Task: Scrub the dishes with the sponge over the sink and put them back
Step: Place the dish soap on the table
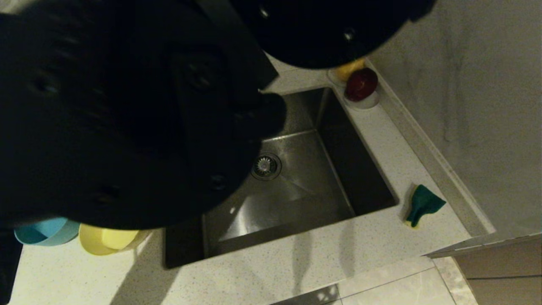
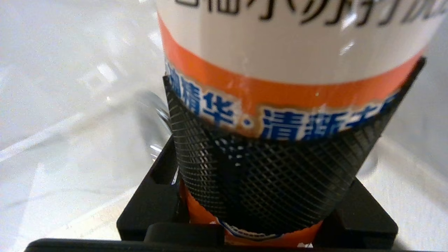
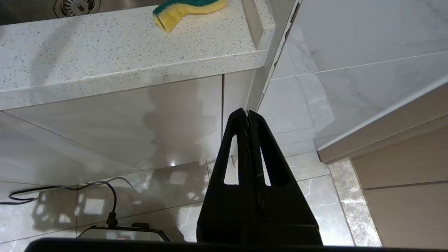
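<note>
My left gripper (image 2: 280, 115) is shut on a bottle (image 2: 287, 45) with a white and orange label and blue lettering; its ribbed black pad (image 2: 266, 175) presses on the bottle's side. The left arm (image 1: 127, 118) fills the left of the head view as a dark mass. The sink (image 1: 305, 186) with its round drain (image 1: 266, 166) lies at centre. A blue bowl (image 1: 44, 232) and a yellow bowl (image 1: 106, 241) stand on the counter left of the sink. The pink bowl is hidden. The sponge (image 1: 423, 204) (image 3: 189, 8) lies curled on the counter right of the sink. My right gripper (image 3: 247, 112) hangs shut below the counter edge.
A small white dish with a red fruit (image 1: 360, 84) and a yellow one behind it stands at the sink's far right corner. A wall (image 1: 465, 106) runs along the counter's right side. On the floor lies a cable (image 3: 70, 187).
</note>
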Robot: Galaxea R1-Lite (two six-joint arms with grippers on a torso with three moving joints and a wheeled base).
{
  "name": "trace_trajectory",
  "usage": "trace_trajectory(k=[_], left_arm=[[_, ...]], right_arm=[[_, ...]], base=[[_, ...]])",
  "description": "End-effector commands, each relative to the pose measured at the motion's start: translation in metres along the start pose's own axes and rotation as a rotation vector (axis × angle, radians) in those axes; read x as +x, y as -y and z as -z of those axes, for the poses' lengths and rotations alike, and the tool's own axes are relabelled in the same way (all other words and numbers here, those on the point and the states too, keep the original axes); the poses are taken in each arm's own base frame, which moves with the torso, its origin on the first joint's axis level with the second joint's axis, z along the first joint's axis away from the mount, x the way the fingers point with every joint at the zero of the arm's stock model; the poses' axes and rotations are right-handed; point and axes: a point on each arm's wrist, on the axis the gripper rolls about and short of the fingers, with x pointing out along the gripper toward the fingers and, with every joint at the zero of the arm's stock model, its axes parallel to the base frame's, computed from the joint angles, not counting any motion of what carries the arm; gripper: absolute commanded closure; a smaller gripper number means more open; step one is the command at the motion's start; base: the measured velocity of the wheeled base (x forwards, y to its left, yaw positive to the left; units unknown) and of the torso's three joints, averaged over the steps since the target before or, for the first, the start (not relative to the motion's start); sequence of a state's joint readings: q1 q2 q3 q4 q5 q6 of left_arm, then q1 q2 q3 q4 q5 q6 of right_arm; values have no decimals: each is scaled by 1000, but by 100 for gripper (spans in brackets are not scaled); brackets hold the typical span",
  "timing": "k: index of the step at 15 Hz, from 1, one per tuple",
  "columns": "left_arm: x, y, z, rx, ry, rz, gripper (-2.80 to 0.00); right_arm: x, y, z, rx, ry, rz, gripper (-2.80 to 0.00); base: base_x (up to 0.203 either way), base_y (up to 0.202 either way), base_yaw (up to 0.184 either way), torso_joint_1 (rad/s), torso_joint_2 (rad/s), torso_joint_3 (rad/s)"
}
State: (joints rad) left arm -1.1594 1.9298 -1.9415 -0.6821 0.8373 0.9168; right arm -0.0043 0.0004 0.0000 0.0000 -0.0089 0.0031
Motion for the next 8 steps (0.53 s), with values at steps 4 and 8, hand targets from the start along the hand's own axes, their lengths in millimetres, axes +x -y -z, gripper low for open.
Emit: trace_trajectory(k=[4, 8], left_arm=[[-18, -94, -43, -125, 65, -70, 0], [-26, -158, -51, -199, 68, -156, 0]], right_arm=[[0, 0, 0, 0, -1, 0, 0], [0, 0, 0, 0, -1, -1, 0]], base=[[0, 0, 0, 0, 0, 0], [0, 0, 0, 0, 0, 0]])
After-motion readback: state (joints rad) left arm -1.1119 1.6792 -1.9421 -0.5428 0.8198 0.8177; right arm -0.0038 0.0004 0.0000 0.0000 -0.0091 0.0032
